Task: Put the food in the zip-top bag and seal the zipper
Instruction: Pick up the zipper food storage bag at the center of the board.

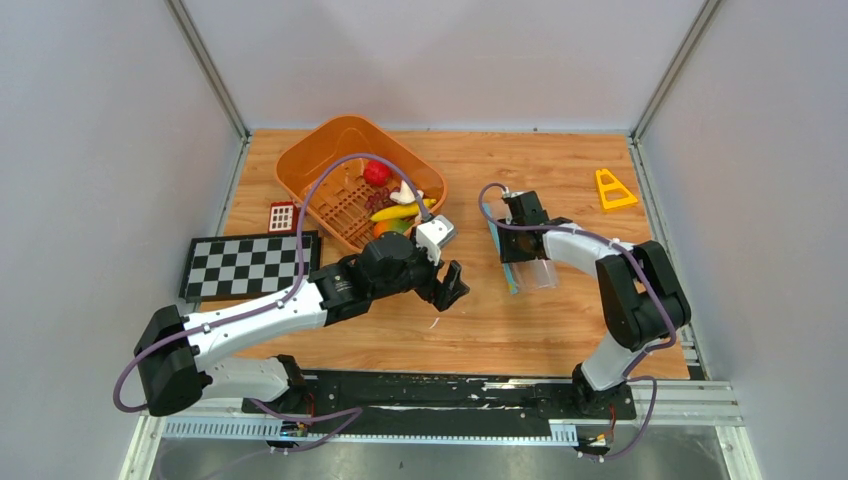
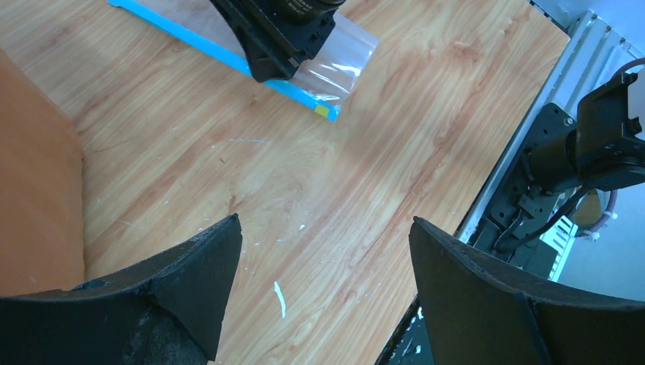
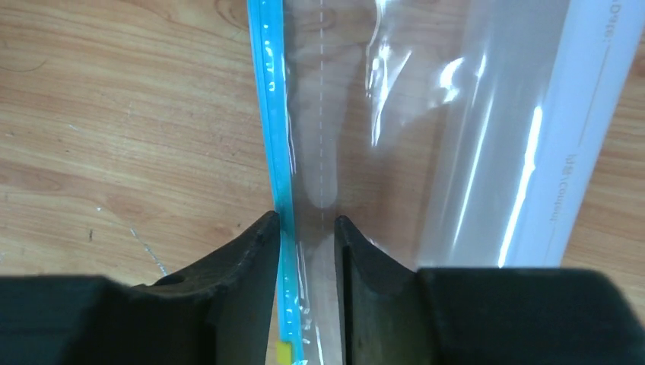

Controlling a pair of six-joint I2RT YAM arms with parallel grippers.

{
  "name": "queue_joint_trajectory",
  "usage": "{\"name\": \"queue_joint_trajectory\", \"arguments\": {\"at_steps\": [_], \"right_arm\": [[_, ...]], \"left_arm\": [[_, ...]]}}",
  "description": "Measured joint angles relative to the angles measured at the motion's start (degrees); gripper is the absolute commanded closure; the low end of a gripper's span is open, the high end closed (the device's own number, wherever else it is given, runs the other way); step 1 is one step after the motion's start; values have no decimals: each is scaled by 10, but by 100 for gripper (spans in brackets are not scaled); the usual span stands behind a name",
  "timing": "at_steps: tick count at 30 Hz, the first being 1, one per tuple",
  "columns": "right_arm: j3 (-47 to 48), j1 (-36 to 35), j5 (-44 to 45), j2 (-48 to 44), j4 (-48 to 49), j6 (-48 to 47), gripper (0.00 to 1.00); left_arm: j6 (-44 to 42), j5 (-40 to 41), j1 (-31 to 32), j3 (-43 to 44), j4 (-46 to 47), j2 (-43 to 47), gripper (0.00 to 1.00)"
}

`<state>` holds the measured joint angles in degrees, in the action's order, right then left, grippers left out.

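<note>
Right end effector (image 3: 307, 228) astride the zipper (image 3: 272, 114).

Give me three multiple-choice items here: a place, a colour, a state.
1. Where is the food? A in the orange basket; B at the near edge; C in the far right corner.
2. What colour is the zipper of the zip-top bag? A red; B teal; C yellow.
3. How is the left gripper? A shut on a toy; B open and empty; C out of view.
Answers: 1 A, the top view shows the toys piled inside it. 2 B, the right wrist view shows a teal strip. 3 B, its jaws stand wide apart over bare wood.
</note>
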<state>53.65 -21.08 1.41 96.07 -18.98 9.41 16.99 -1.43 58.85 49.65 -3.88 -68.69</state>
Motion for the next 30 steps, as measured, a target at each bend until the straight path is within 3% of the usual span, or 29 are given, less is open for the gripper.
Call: {"name": "queue_joint_trajectory", "arguments": {"at_steps": [8,16,20,26,30], "right_arm": [[-18,0,7,-2,37,14,99],[-43,4,-53,-17,71,20,100],[-106,1,-130,-82,73,43,100],[-185,0,-213,-252,98,111,100],[-228,0,-244,-359,129,162,100]], "left_arm": [[-4,0,0,0,0,0,12],[-4,0,0,0,0,0,11],[-3,2,0,-1,1,0,10],[18,28,0,-21,21,0,10],[41,43,0,-42,42,9,15]]}}
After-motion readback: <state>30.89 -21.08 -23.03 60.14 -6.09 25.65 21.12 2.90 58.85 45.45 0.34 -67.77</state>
